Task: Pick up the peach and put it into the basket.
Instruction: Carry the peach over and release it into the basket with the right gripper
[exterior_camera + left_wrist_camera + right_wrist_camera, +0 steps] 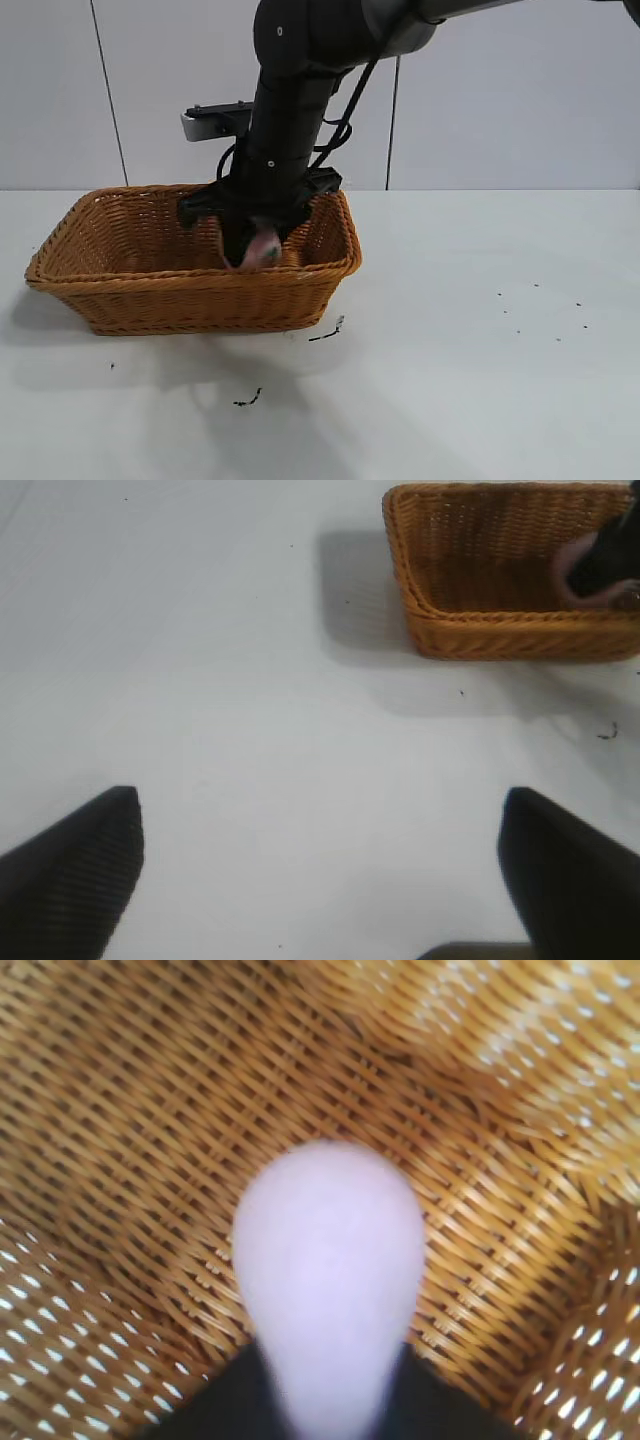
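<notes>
The orange-brown wicker basket stands on the white table at the left. My right gripper reaches down inside it near its right end, shut on the pale pink peach. In the right wrist view the peach is pinched between the dark fingers, just above the basket's woven floor. The left wrist view shows the basket far off with the peach in it. My left gripper hangs open and empty over bare table, apart from the basket.
Small dark scraps lie on the table in front of the basket and nearer the front, with several specks at the right. A pale panelled wall stands behind the table.
</notes>
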You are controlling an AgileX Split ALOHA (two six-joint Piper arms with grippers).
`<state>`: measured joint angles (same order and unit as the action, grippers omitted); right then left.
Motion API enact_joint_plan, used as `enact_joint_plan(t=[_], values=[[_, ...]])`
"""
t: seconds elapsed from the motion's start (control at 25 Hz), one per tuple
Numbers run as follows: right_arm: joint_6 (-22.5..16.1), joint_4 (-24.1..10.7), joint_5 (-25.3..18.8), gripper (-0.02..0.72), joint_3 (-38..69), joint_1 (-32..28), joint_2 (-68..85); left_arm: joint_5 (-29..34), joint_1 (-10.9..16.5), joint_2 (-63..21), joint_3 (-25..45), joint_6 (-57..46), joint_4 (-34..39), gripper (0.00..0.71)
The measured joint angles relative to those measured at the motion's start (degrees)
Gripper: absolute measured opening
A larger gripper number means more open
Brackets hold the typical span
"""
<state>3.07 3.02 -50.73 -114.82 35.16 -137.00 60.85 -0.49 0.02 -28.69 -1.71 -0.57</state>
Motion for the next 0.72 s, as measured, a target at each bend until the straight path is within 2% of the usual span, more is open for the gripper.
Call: enact_joint_plan(t=[0.04,0.16,0.32,0.48,0.72], values=[[0.00,0.00,0.00,0.606,0.00,0.00,0.41,0.00,0.00,0.00,0.00,0.00,0.00,0.693],[0.00,0.00,-0.33,0.674,-0.75,0.00,2.02,0.00,0.00,0.00,0.00,0.00,0.00,0.693],[-0.07,-0.18,-3.96,0.688,-6.08,-0.08,4.16,0.00,0.00,0.00,0.00,0.00,0.00,0.693],[-1.82,-0.37,-7.90,0.688,-11.41,-1.64,5.44,0.00,0.00,0.00,0.00,0.00,0.00,0.693],[-2.59,-2.21,-10.67,0.688,-13.38,-10.19,5.56,0.00,0.00,0.00,0.00,0.00,0.00,0.693]])
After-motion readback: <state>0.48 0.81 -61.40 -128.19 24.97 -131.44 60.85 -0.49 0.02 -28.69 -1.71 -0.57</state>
